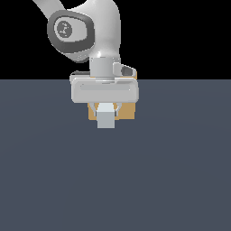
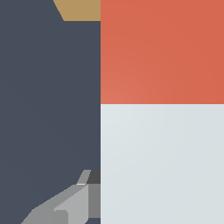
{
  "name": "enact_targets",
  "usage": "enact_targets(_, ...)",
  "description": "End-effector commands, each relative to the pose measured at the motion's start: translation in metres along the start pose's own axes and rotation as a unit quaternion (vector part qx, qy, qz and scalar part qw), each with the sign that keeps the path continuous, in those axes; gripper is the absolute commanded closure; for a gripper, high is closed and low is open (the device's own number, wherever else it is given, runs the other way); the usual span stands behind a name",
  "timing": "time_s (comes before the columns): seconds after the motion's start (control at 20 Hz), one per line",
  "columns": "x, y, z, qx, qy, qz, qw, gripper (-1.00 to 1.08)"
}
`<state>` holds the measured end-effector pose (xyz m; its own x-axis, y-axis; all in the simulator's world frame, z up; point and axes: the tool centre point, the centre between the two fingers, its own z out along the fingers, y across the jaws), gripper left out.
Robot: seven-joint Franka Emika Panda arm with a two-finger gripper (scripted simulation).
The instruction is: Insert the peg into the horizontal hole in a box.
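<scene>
Peg (image 1: 105, 118) is up off the floor, held by the gripper (image 1: 105, 109), white end facing the exterior camera. Fingers (image 1: 93, 109) sit tight on either side of it, closed down to the peg's width, nothing else in the grasp. Wrist view is filled by the peg close up: red-orange end section (image 2: 162, 51) pointing toward the box, white section (image 2: 162, 164) nearer the fingers, one grey finger (image 2: 72, 205) against the white part's edge.

Box (image 1: 127, 113) sits directly behind the gripper in the exterior view, tan, mostly hidden by the hand and peg; only its side strips and lower edge show. In the wrist view a small tan corner of the box (image 2: 81, 9) shows beside the red-orange end. Hole not visible in either view, blocked by the peg and gripper.

Progress, as a judgement: pick-up done, peg lifted and roughly level, lined up toward the box face. Insertion looks not done, since much of the red-orange section shows in the wrist view. Cannot tell the gap between tip and box face, or whether the tip is centred on the hole. Left to do: fine alignment, push forward into the hole, release.
</scene>
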<state>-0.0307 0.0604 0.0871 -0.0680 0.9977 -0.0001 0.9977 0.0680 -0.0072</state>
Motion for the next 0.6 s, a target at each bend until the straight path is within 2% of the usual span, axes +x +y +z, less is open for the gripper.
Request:
enact_targets(0.0,0.001,0.004,-0.006,-0.006,0.001,0.0,1.0,1.08)
enact_targets(0.3,0.002,0.002,-0.003,-0.003,0.0,0.0,1.0,1.08)
enact_targets(0.55,0.019,0.002,-0.003,-0.003,0.0,0.0,1.0,1.08)
